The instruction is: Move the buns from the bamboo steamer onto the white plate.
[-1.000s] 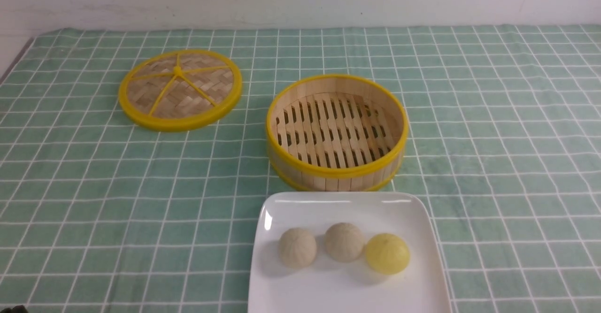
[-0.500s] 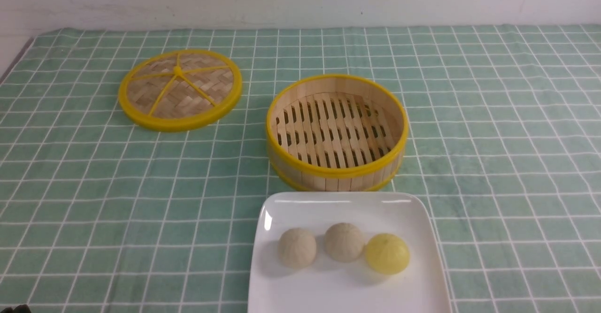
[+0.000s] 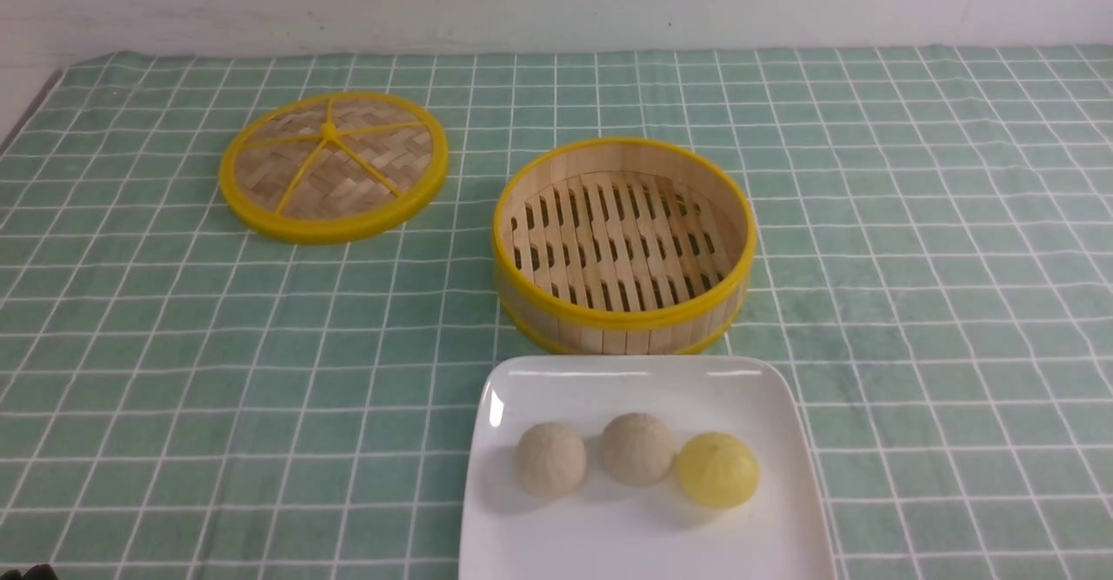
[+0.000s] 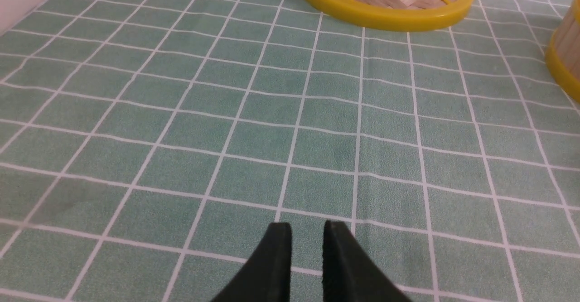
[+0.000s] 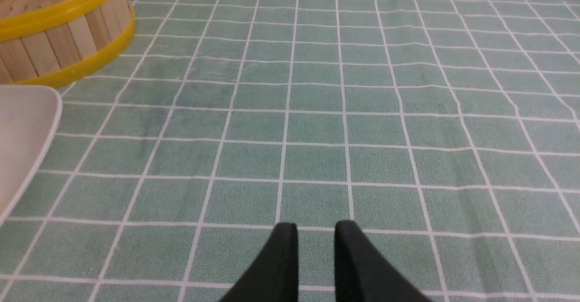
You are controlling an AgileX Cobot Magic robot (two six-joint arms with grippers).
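Observation:
All three buns lie in a row on the white plate [image 3: 609, 373] at the front: two cream ones [image 3: 550, 459] [image 3: 637, 449] and a yellow one [image 3: 717, 470] touching the middle one. The bamboo steamer [image 3: 609, 332] stands just behind the plate with nothing on its slatted floor. My left gripper [image 4: 307, 229] hovers low over bare cloth, jaws nearly together and holding nothing; the steamer's edge [image 4: 564, 53] is far off. My right gripper [image 5: 316, 229] is the same, over cloth to the right of the plate's corner [image 5: 22, 134] and the steamer [image 5: 59, 39].
The flat woven lid [image 3: 333, 165] with yellow rim and spokes lies at the back left, also seen as the lid [image 4: 385, 7] in the left wrist view. A green checked cloth [image 3: 913, 258] covers the table up to the white wall behind.

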